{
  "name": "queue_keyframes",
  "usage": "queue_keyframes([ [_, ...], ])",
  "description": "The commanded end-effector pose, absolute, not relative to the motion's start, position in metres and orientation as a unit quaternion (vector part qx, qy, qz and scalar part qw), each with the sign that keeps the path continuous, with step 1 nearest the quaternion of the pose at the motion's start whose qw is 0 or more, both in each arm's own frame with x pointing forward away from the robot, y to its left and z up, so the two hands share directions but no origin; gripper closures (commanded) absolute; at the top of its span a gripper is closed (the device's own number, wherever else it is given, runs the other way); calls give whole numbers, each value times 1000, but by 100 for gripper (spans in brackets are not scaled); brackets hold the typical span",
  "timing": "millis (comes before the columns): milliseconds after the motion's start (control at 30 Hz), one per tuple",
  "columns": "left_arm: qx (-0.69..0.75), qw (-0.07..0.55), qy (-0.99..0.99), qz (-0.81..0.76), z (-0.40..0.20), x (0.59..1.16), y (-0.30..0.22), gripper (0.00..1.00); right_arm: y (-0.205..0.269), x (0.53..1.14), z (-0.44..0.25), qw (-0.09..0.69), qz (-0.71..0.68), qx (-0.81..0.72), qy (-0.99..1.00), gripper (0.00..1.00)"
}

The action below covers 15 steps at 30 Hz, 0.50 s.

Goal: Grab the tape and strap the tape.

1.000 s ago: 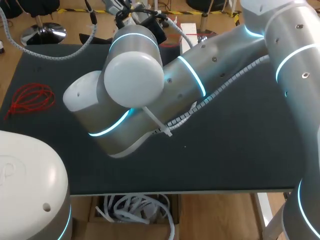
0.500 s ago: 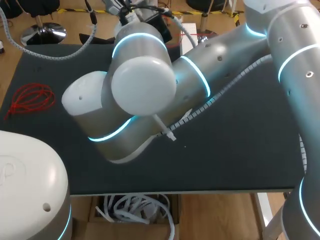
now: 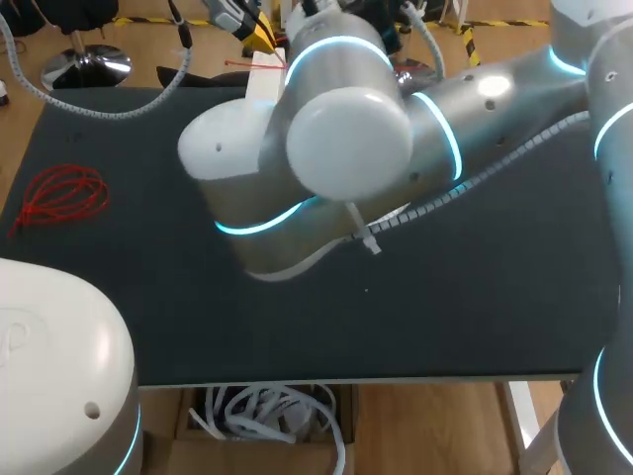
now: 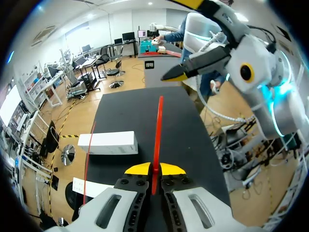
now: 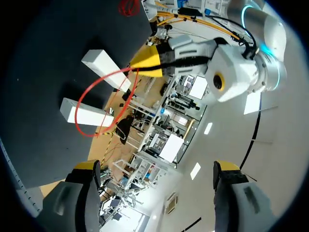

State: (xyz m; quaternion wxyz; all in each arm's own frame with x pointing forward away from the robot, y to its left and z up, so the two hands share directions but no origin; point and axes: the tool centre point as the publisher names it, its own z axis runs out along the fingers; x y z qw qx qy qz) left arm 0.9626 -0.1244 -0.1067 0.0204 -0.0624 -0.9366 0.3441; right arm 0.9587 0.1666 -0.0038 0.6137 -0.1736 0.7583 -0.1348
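Observation:
In the left wrist view my left gripper (image 4: 154, 169) is shut on a thin red strap (image 4: 158, 126) that runs straight out ahead of it. In the right wrist view the same strap (image 5: 99, 99) bends in a loop from the left gripper (image 5: 147, 63) down over two white boxes (image 5: 103, 67). My right gripper (image 5: 157, 169) stands wide open with nothing between its fingers, away from the strap. In the left wrist view one of its yellow-tipped fingers (image 4: 179, 74) shows above the strap's far end. In the head view the left gripper (image 3: 249, 28) is at the table's far edge, with the strap (image 3: 247, 64) beside it.
A bundle of red straps (image 3: 61, 194) lies at the left of the dark table (image 3: 475, 297). A white box (image 3: 263, 77) sits at the far edge, another (image 4: 107, 142) beside the left gripper. My right arm (image 3: 336, 148) spans the table's middle.
My right gripper has opened wide and no longer holds the strap. The right arm has swung toward the far edge and to the right. The left gripper keeps its grip.

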Motion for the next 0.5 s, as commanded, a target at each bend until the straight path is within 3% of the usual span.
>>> queue_keyframes([
  [33, -62, 21, -937, 343, -106, 963, -125, 100, 133, 972, 11, 616, -123, -190, 755, 0],
  [500, -62, 21, -937, 343, -106, 963, -125, 100, 100, 993, 22, 619, -133, -170, 755, 0],
])
